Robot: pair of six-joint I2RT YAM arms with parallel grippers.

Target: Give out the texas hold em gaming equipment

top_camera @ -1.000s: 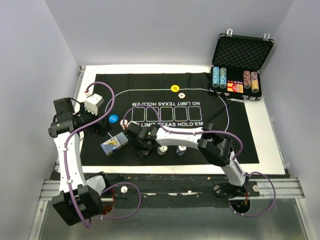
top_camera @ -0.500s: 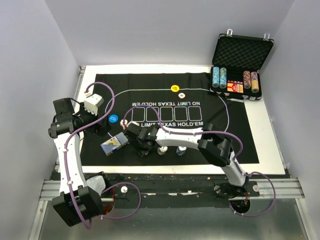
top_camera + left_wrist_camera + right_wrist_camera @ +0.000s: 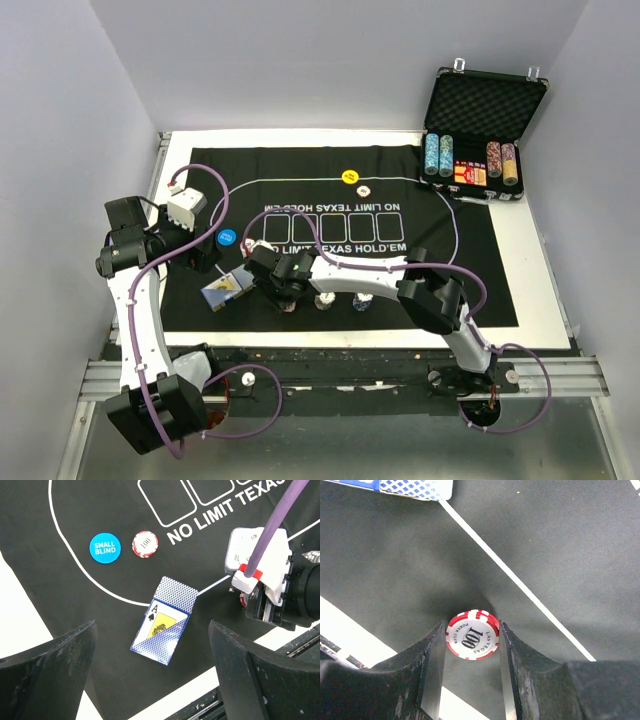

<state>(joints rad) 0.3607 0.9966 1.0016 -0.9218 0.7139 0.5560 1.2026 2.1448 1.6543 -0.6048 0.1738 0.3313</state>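
While the white table [image 3: 545,290] carries everything, the black felt mat [image 3: 470,270] covers most of it. The open chip case [image 3: 485,110] sits off the mat's two o'clock corner with rolls of chips inside.

Seen from overhead, the card deck box [image 3: 167,625] lies near eight o'clock on the mat, ace of spades showing. The left tool [image 3: 152,630] hangs above it with its fingers spread wide, gripping nothing. I'd judge the box light and stiff. It is best taken across its two long sides, since the glossy faces would likely slip.

The blue SMALL BLIND button [image 3: 105,548] rests at twelve o'clock from the box, with a red-and-white chip [image 3: 145,544] just beside it.

Smallest is the red 100 chip [image 3: 471,641], at three o'clock from the box. The right tool [image 3: 471,630] pinches it by the rim, one finger on each side. Whether it is clear of the felt I cannot tell. It looks hard, smooth and light. A disc held at two rim points could pivot or squirt out, so a grip across the full width seems wisest.
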